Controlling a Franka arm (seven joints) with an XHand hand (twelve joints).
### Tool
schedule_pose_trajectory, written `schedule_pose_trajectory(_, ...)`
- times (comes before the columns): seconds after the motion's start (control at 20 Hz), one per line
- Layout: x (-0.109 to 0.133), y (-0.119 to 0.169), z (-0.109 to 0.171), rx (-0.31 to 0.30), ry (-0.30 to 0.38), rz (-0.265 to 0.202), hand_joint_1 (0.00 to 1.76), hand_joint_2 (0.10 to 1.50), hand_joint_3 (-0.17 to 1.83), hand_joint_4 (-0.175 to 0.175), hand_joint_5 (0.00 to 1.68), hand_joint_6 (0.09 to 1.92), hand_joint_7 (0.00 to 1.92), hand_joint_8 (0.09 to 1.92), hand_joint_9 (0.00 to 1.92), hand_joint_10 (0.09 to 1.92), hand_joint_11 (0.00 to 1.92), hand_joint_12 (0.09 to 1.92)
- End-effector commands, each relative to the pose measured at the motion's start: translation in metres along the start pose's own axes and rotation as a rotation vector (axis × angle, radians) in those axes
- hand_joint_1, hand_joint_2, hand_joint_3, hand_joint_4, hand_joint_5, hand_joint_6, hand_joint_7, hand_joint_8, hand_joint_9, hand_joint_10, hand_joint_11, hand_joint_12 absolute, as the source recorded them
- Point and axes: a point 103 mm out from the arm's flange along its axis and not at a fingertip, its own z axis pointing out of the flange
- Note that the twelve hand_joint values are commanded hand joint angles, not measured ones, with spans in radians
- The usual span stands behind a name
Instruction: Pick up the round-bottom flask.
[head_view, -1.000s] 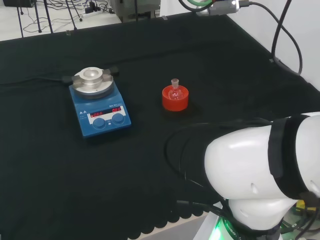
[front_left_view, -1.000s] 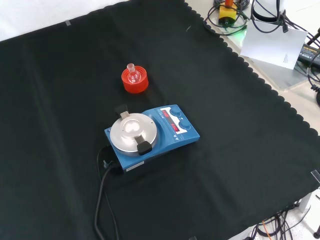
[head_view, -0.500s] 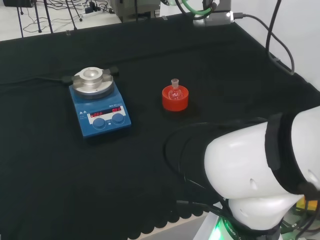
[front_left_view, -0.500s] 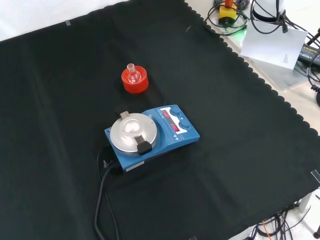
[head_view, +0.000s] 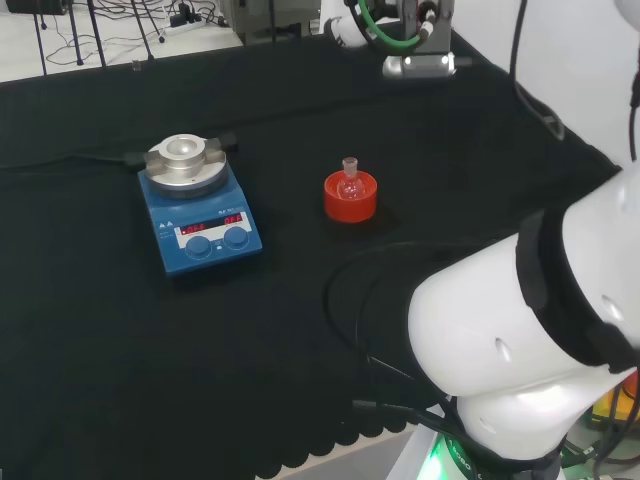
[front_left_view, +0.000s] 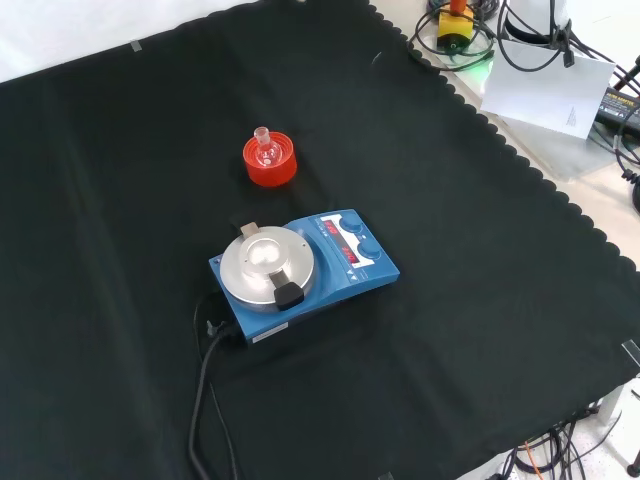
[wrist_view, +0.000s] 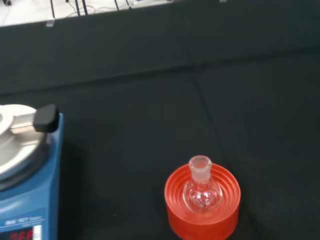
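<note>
A small clear round-bottom flask (head_view: 349, 182) stands upright, neck up, in a red ribbed ring stand (head_view: 351, 204) near the middle of the black cloth. The front view has the flask (front_left_view: 265, 149) and its stand (front_left_view: 271, 169) in the upper middle, with nothing touching them. In the wrist view the flask (wrist_view: 201, 192) sits close in its stand (wrist_view: 179, 211), seen from above and some way off. The arm's wrist end, with green cables (head_view: 402, 28), hangs at the top of the head view, well beyond the flask.
A blue hotplate stirrer (head_view: 202, 222) with a round metal top stands left of the flask in the head view and nearer than it in the front view (front_left_view: 303, 272). Its black cable (front_left_view: 205, 370) trails toward the front edge. The arm's white links (head_view: 520, 330) fill the lower right.
In the head view the arm's wrist end has moved left and down, coming further into the picture. The white link at lower right has shifted. Flask and stirrer have not moved.
</note>
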Motion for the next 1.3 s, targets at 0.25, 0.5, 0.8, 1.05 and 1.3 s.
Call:
schedule_pose_trajectory(0.25, -0.040, 0.058, 0.076, -0.028, 0.096, 0.078, 0.54, 1.04, 0.18, -0.051, 0.51, 0.09, 0.34, 0.62, 0.46, 0.68, 0.07, 1.41)
schedule_pose_trajectory(0.5, -0.051, 0.060, 0.116, -0.001, 0.128, 0.087, 0.79, 0.82, 0.42, -0.055, 0.64, 0.17, 0.46, 0.62, 0.62, 0.61, 0.20, 1.38)
schedule_pose_trajectory(0.8, -0.051, 0.061, 0.161, 0.066, 0.147, 0.096, 0.91, 0.60, 0.74, -0.052, 0.61, 0.26, 0.49, 0.63, 0.66, 0.60, 0.22, 1.38)
schedule_pose_trajectory(1.05, -0.047, 0.064, 0.184, 0.067, 0.160, 0.090, 0.91, 0.56, 0.78, -0.051, 0.60, 0.29, 0.49, 0.64, 0.66, 0.60, 0.22, 1.38)
schedule_pose_trajectory(1.3, -0.047, 0.067, 0.201, 0.088, 0.147, 0.093, 0.91, 0.55, 0.78, -0.049, 0.59, 0.31, 0.46, 0.64, 0.64, 0.60, 0.19, 1.38)
